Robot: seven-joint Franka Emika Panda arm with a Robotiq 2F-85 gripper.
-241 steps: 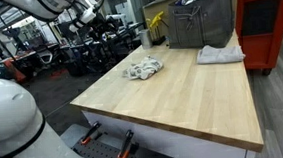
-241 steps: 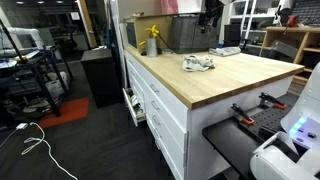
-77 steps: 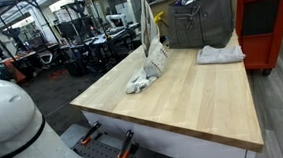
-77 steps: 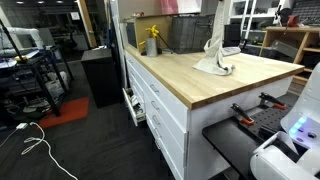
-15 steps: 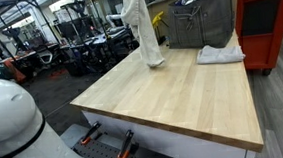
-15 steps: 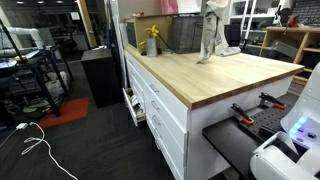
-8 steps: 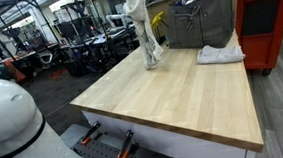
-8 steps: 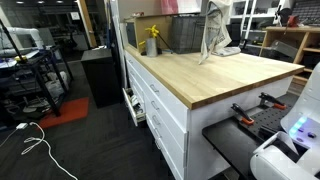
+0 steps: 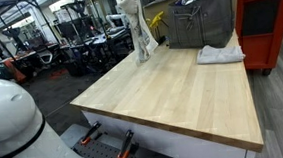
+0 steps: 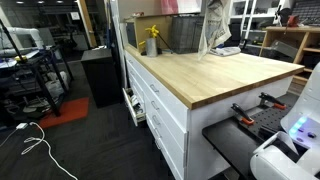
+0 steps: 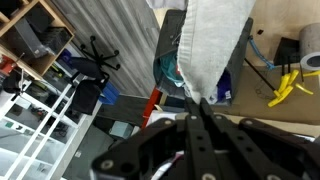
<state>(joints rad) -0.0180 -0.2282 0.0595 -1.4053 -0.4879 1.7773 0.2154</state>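
We see the black gripper (image 11: 196, 104) clamped shut on a limp white cloth (image 9: 135, 29), cloth hanging over the pale wooden tabletop (image 9: 183, 96), folded white towel (image 9: 220, 53) lying well apart.

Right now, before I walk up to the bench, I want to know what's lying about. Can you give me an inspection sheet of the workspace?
Surface: pale wooden tabletop, on a base with drawers.
Job's things: white cloth hanging lengthwise over the far end; its lower tip is near the wood, contact unclear.
Clutter: folded towel, grey bin and yellow object at the back.
Grippers: gripper shut on the white cloth's top.
Cables: white cable loose on the floor.
Surroundings: red cabinet beside the table; workshop equipment behind.
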